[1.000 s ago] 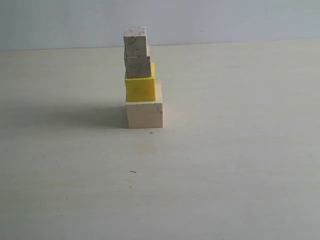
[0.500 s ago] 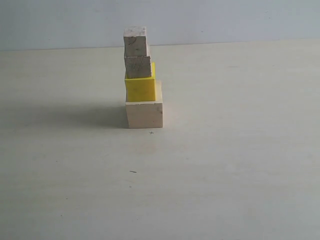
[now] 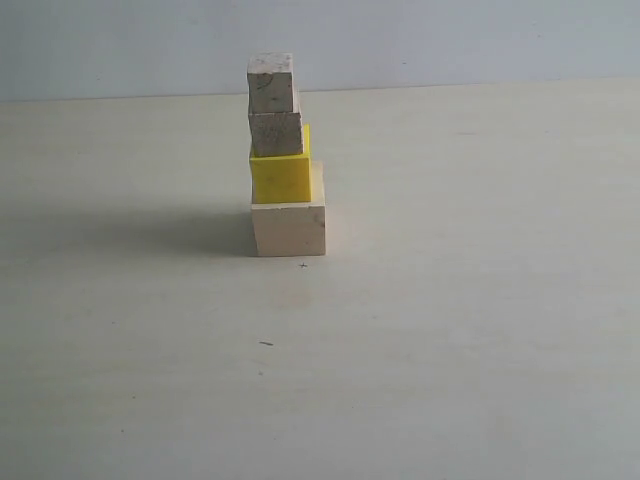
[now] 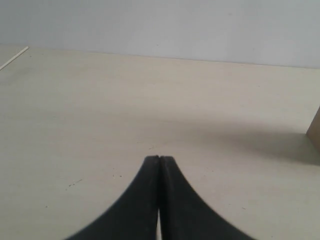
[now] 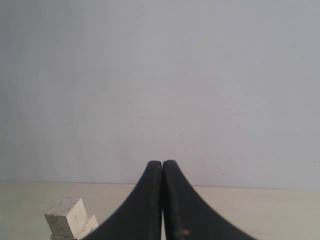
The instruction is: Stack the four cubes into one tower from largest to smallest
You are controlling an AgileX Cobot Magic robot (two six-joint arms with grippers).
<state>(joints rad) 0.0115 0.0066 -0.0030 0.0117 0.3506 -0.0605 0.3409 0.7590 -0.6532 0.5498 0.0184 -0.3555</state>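
The tower stands upright on the table in the exterior view: the largest pale wood cube [image 3: 288,229] at the bottom, the yellow cube [image 3: 280,177] on it, the layered-grain wood cube [image 3: 275,133] above, and the smallest pale wood cube [image 3: 271,82] on top. No gripper appears in that view. The left gripper [image 4: 159,159] is shut on nothing, low over bare table, with a brown cube edge [image 4: 315,132] at the frame's border. The right gripper [image 5: 162,163] is shut on nothing, and the smallest cube [image 5: 65,217] shows beside it, apart from the fingers.
A pale table top [image 3: 450,330] runs to a light wall [image 3: 450,40] behind the tower. The tower casts a shadow [image 3: 150,225] to its left.
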